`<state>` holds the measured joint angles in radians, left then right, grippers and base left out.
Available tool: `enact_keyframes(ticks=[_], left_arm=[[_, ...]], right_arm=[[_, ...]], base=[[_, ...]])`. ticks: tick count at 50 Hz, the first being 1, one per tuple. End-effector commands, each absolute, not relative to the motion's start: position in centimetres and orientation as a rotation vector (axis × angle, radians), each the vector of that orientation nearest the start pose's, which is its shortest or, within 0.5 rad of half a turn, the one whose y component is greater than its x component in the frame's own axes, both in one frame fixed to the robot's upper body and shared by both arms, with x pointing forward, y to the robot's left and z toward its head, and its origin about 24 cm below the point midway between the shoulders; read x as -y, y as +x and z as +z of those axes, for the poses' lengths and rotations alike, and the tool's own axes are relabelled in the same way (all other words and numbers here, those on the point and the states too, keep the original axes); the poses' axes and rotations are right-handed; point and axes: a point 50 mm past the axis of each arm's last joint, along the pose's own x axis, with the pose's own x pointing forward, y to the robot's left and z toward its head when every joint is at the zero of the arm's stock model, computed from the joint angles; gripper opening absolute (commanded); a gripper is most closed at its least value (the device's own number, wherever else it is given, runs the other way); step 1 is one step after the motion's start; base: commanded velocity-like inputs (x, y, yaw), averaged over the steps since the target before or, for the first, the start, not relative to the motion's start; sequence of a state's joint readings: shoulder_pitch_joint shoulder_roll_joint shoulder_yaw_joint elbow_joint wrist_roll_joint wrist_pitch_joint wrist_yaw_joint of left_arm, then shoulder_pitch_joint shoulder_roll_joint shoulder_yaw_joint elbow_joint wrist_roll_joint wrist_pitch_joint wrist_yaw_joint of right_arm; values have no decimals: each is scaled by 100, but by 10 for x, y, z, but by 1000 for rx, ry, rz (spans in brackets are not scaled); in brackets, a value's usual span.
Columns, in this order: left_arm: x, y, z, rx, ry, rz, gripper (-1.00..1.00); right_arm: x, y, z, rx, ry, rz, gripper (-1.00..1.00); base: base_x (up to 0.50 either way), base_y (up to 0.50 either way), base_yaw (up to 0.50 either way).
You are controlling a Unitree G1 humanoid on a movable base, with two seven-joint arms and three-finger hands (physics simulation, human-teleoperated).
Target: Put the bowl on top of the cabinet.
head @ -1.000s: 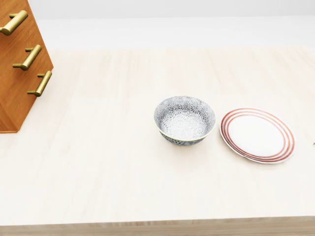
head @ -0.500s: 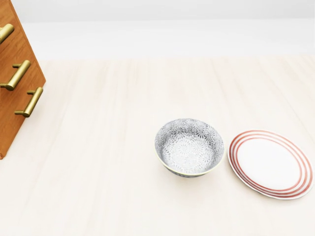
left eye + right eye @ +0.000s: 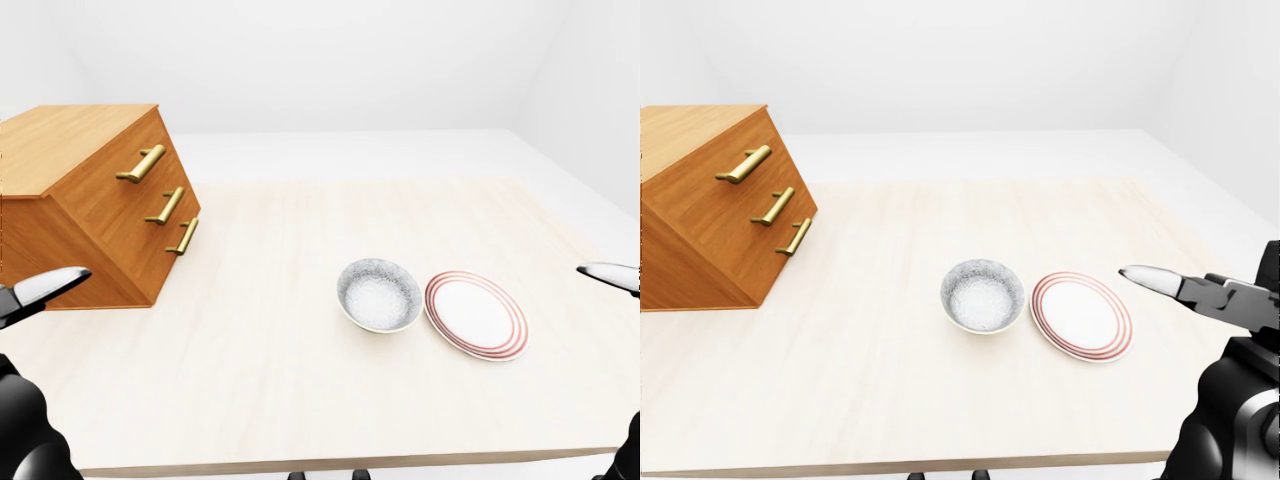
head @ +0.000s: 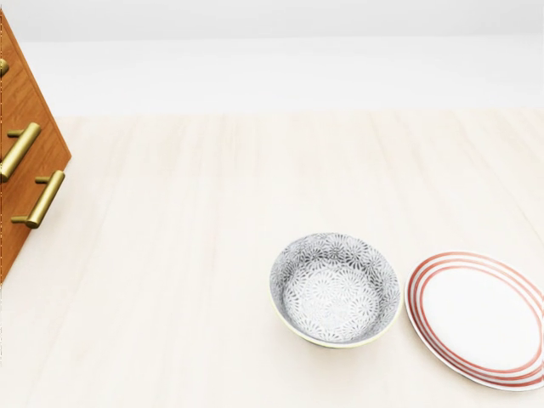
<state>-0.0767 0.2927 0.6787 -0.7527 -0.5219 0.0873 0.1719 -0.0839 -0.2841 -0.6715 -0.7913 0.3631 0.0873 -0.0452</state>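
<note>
The grey patterned bowl (image 4: 336,289) stands upright and empty on the pale wooden table (image 4: 170,255), low and right of centre in the head view. The wooden cabinet (image 3: 90,200) with three brass handles stands at the table's left, its flat top bare. My left hand (image 3: 40,292) shows at the left edge of the left-eye view, far to the left of the bowl, with one finger stretched out and holding nothing. My right hand (image 3: 1170,282) reaches in from the right of the right-eye view, beyond the plate, with a finger (image 3: 1152,275) extended and nothing in it.
A white plate (image 4: 480,319) with red rings lies right beside the bowl (image 3: 378,294), on its right. The table's near edge (image 3: 350,458) runs along the bottom of the eye views. White floor and walls surround the table.
The head camera has moved: the whole picture shifted, so bowl and plate sit lower and larger, the cabinet slid off to the left, and the table's near edge left the view.
</note>
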Motion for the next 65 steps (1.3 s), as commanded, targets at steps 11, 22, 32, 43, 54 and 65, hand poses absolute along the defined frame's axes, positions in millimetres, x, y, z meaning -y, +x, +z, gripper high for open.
enact_keyframes(ticks=[11, 22, 32, 43, 54, 65], left_arm=[[-278, 159, 248, 910, -65, 446, 100], [-280, 162, 245, 893, -66, 452, 100], [-281, 163, 245, 890, -66, 452, 100], [-280, 164, 244, 886, -65, 452, 100], [-279, 162, 246, 898, -65, 451, 100], [-279, 162, 246, 899, -64, 450, 100]], right_arm=[[264, 161, 249, 896, -156, -379, 100], [263, 160, 251, 910, -152, -375, 100], [263, 161, 252, 911, -151, -372, 100], [263, 162, 250, 902, -151, -371, 100], [262, 161, 251, 907, -152, -368, 100], [264, 161, 250, 905, -150, -385, 100]], base=[[3, 49, 0], [6, 50, 0], [6, 50, 0], [6, 50, 0], [6, 50, 0], [6, 48, 0]])
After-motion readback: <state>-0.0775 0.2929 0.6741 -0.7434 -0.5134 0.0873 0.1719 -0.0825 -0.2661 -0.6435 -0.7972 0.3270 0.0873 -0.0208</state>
